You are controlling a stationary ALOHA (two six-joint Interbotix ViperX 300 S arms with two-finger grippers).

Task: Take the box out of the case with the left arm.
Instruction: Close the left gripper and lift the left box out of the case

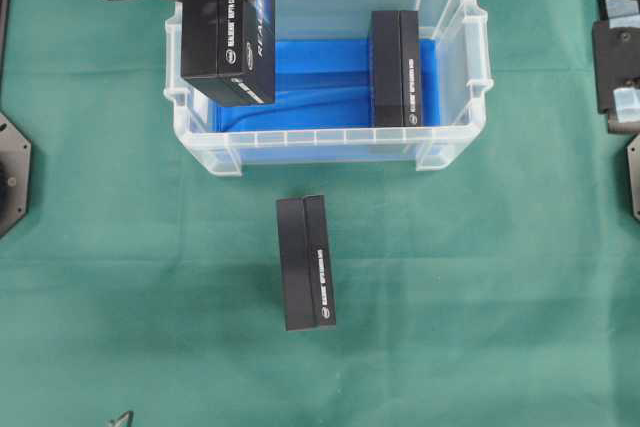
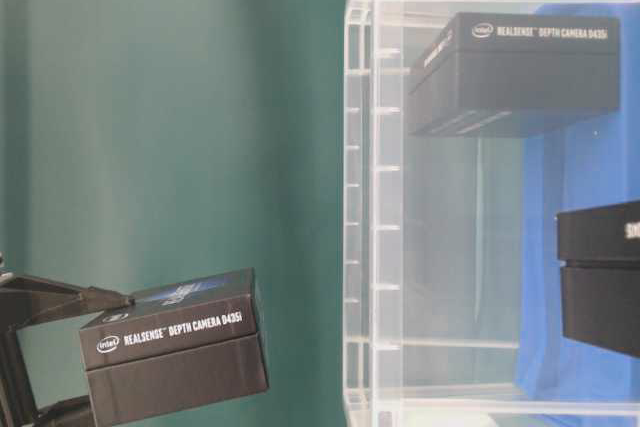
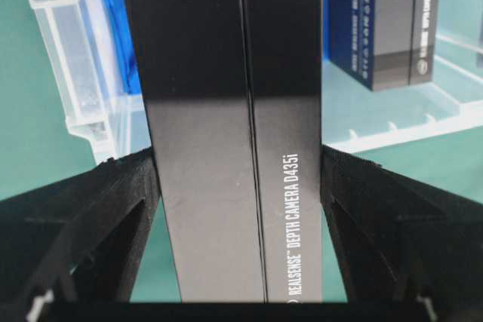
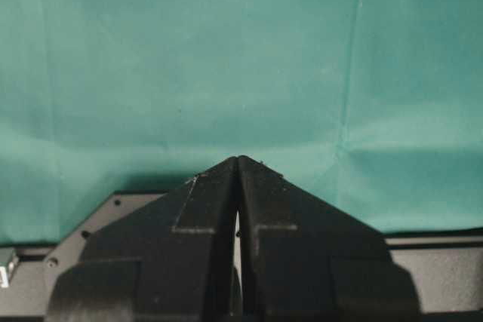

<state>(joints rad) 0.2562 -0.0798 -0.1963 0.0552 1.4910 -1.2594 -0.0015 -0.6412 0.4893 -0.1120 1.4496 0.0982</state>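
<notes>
Box clamped between fingers of left gripper — raised above case, over its left rim. Second box upright inside case; third flat on cloth just before case. Right gripper — fingers together, nothing held.

Three long black cardboard boxes with white lettering: one raised over the left rim, one inside on the right, one on the green cloth nearby. One clear plastic rectangular case with blue lining. Apparently two black robot grippers.
</notes>
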